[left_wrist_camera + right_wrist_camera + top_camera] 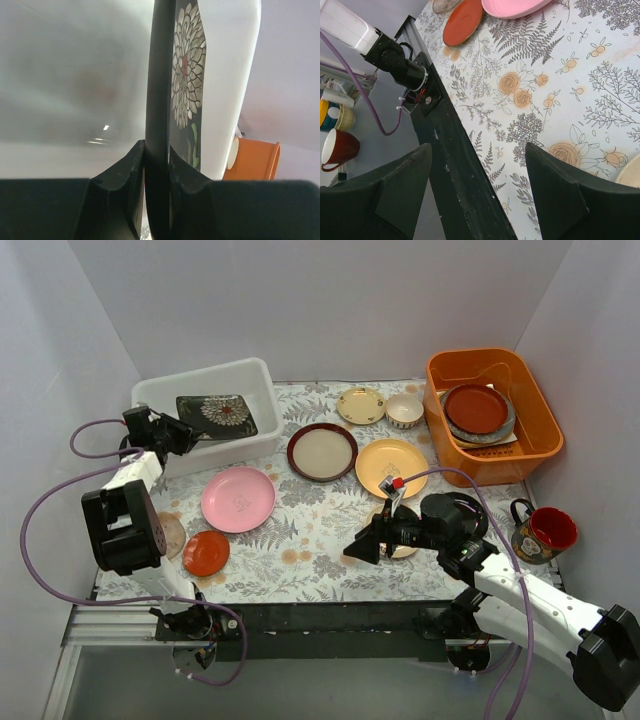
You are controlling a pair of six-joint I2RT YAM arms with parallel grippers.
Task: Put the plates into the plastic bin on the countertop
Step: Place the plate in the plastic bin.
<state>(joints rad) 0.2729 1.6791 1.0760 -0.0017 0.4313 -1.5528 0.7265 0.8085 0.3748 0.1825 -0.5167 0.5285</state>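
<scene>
Now, starting big: pale countertop (310, 530) with its grey ferns and orange flowers, spread under everything. Back left on it, the translucent white plastic bin (262, 375). Back right, an orange tub (540, 410), holding a red-brown plate (476, 407) stacked on a grey one.

On to the dishes lying on the cloth. Pink round plate (238, 499) just in front of the bin, flat. Dark-rimmed cream plate (322, 451) beside the bin's right corner. Yellow plate (391, 467) just right of that one. Black square floral plate (217, 415) inside the bin's outline, near edge out over the bin's front wall; resting on the floor or hanging above it, cannot tell. Small cream plate (361, 405) at the back, next to a little cream bowl (404, 410) with a patterned rim. Red-orange saucer (206, 552) at front left, close by the left arm. One more cream plate (400, 550) mostly hidden under the right arm. Red-lined mug (543, 532) off at the right edge.

And the claws. Left gripper (185, 436) at the bin's front wall, pinching the black plate; wrist view shows that plate (159, 75) edge-on, clamped tight between both fingers (125, 170). Right gripper (362, 545) low over the front of the cloth, spread wide, gripping nothing.
</scene>
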